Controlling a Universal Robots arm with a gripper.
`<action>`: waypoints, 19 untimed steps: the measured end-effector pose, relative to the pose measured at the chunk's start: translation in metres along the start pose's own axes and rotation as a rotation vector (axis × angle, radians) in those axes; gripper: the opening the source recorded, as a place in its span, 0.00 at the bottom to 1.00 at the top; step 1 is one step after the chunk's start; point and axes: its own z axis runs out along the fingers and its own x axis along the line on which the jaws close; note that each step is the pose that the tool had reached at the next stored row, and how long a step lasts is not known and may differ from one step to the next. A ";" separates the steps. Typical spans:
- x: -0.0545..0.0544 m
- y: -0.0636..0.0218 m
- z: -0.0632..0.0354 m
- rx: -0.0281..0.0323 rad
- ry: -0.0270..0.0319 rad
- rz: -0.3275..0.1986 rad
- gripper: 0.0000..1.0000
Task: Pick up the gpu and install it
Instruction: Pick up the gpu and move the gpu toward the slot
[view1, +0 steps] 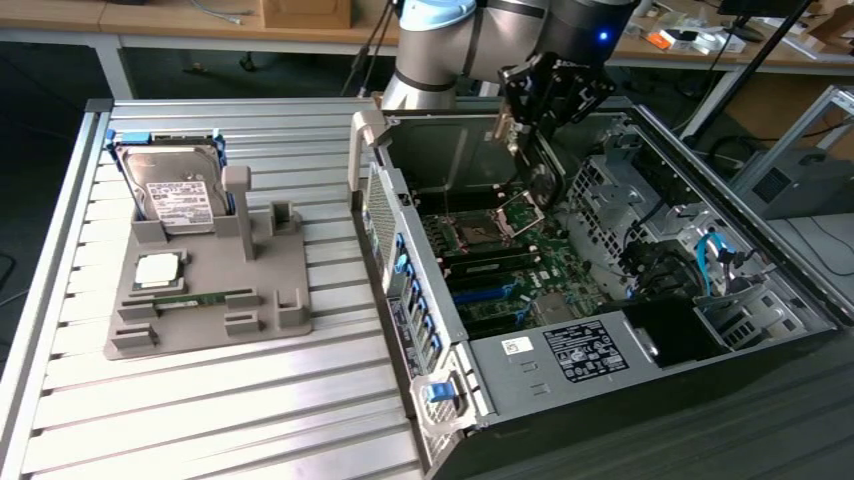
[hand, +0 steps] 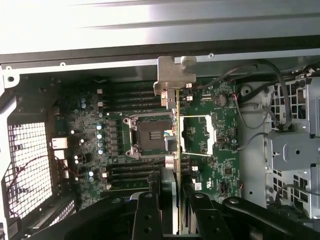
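My gripper (view1: 538, 118) is over the open computer case (view1: 400, 250), shut on the gpu (view1: 531, 160), a thin tan card that hangs down toward the motherboard (view1: 501, 275). In the wrist view the gpu (hand: 178, 130) appears edge-on as a narrow tan line between my black fingers (hand: 147, 207). Its silvery metal bracket (hand: 174, 75) sits at the far end, near the case wall. The card hangs above the board beside the CPU socket (hand: 150, 135), and I cannot tell whether it touches a slot.
To the exterior view's left, a grey holder (view1: 214, 320) on the slatted table carries a silver hard drive (view1: 174, 190), a processor chip (view1: 158, 268) and a green memory stick (view1: 200, 298). Drive cages and cables (view1: 667, 250) fill the case's right side.
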 end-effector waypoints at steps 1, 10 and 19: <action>-0.001 0.0000 0.0004 0.0002 0.0000 0.000 0.27; -0.007 0.0005 0.0044 0.0025 -0.0002 0.000 0.27; -0.016 0.0011 0.0089 0.0055 -0.0004 0.000 0.27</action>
